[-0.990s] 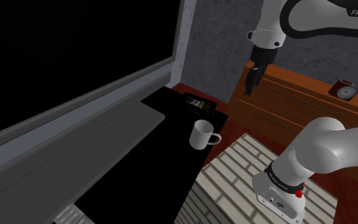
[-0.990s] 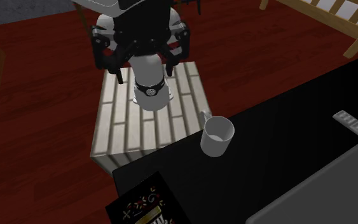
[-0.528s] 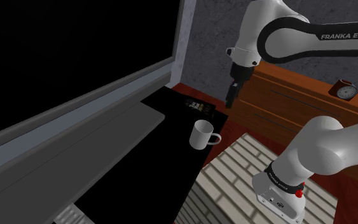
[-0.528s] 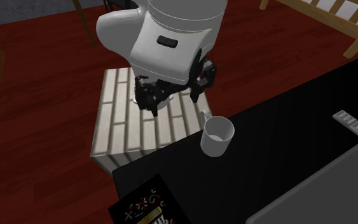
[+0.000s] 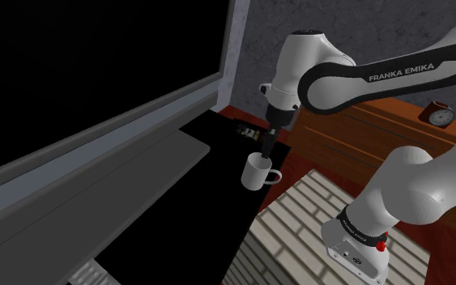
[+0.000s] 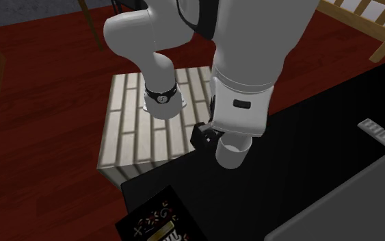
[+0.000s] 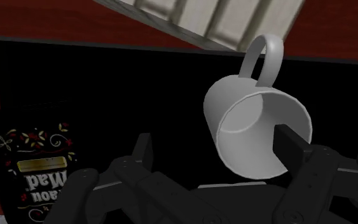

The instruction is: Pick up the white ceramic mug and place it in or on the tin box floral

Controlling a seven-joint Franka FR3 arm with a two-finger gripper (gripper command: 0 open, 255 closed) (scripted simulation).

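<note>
A white mug [image 5: 257, 172] stands upright on the black tabletop [image 5: 210, 190], its handle toward the stand. My black gripper [image 5: 266, 149] hangs just above its rim, pointing down. In the wrist view the gripper [image 7: 217, 144] is open: one finger [image 7: 292, 144] is over the mug's [image 7: 254, 127] opening, the other [image 7: 142, 150] outside its wall, neither clasping it. The dark tin box [image 7: 36, 173] with floral print and a gold label lies flat beside the mug, farther from the stand. In the second exterior view the wrist covers a small part of the mug [image 6: 230, 154]; the tin box [image 6: 155, 223] sits at the bottom edge.
The whitish brick-patterned stand [image 6: 133, 130] stands on red wood floor beside the table. A large grey slab with a black area above it [image 5: 96, 186] takes up the shoulder view's left. A wooden cabinet [image 5: 380, 133] with a small clock [image 5: 440, 114] stands behind. A grey ridged strip [image 6: 382, 134] lies on the table.
The arm has swung down and toward the shoulder view's left, bringing the gripper from in front of the cabinet to just over the mug. The fingers stayed open; mug and tin box have not moved.
</note>
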